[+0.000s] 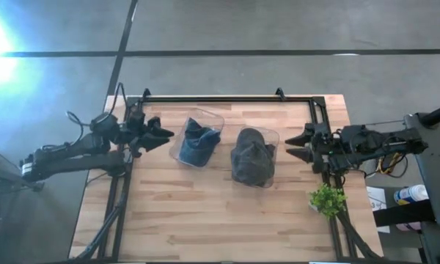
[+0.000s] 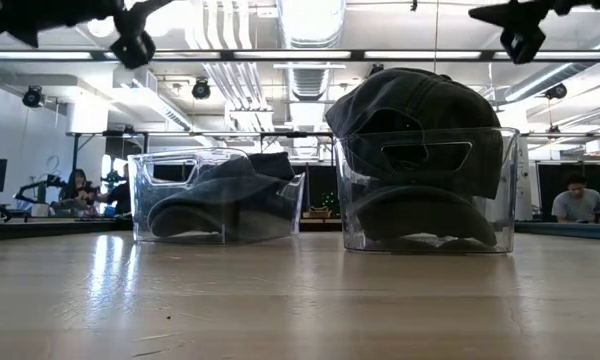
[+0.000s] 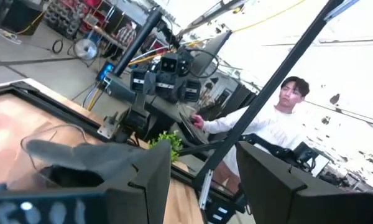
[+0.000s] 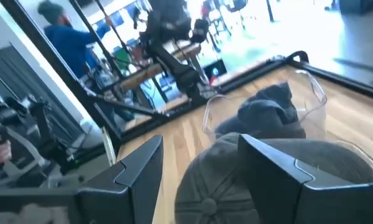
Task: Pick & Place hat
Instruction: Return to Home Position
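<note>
Spread and empty: left gripper (image 1: 163, 136) and right gripper (image 1: 302, 145).
They hang apart at the table (image 1: 205, 220) sides, as no cap seems left to carry; between them the black caps (image 1: 251, 158) pile in the right bin (image 1: 273, 135).

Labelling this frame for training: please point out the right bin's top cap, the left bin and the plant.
top cap (image 2: 420, 100), low view, on its crown.
left bin (image 2: 152, 172), low view, on its clear front wall.
plant (image 1: 327, 198), high view, on its leaves.
</note>
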Robot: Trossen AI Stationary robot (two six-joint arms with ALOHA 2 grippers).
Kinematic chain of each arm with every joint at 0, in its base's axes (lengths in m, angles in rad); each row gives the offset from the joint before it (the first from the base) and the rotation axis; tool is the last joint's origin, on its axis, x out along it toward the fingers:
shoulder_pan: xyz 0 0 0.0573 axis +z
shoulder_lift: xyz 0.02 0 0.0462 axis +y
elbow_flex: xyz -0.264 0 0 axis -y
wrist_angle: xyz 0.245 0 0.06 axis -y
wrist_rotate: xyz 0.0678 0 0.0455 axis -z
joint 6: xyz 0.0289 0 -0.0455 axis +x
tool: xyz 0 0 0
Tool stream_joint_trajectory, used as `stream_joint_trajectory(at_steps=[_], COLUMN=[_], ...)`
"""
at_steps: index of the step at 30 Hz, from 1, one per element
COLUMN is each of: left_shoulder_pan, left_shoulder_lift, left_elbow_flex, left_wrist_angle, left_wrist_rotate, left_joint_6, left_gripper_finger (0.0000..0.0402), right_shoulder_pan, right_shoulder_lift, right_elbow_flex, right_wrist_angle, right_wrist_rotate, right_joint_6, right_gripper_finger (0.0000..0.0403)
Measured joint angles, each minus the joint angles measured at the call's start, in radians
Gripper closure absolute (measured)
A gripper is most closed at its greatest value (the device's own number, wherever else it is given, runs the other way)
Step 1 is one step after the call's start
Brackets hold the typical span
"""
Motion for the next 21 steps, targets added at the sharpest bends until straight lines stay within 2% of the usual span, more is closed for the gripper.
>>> stream_joint_trajectory(at_steps=[4, 9, 12, 15, 18, 21], left_shoulder_pan=[0.000, -0.001, -0.005, -0.041, -0.089, -0.129], left_shoulder_lift=[-0.049, -0.072, -0.075, -0.143, -0.220, -0.273], left_elbow_flex=[-0.121, -0.250, -0.340, -0.459, -0.428, -0.401], left_wrist_angle=[0.038, 0.042, 0.046, 0.035, -0.258, -0.291], left_wrist_rotate=[-0.008, 0.007, 0.006, -0.024, -0.045, -0.069], left_joint_6=[-0.021, -0.160, -0.164, -0.161, -0.153, -0.157], left_gripper_finger=[0.0225, 0.0225, 0.0225, 0.0225, 0.0225, 0.0225], right_shoulder_pan=[0.001, 0.000, -0.003, -0.002, -0.003, -0.002], right_shoulder_lift=[-0.070, -0.130, -0.161, -0.189, -0.207, -0.213], right_elbow_flex=[-0.112, -0.220, -0.264, -0.289, -0.318, -0.349], right_wrist_angle=[0.108, 0.127, 0.122, 0.127, 0.122, 0.126], right_wrist_rotate=[-0.003, 0.007, 0.072, 0.110, 0.127, 0.126], right_joint_6=[-0.019, -0.006, 0.029, 0.054, 0.060, 0.061], right_gripper_finger=[0.0200, 0.0200, 0.0200, 0.0200, 0.0200, 0.0200])
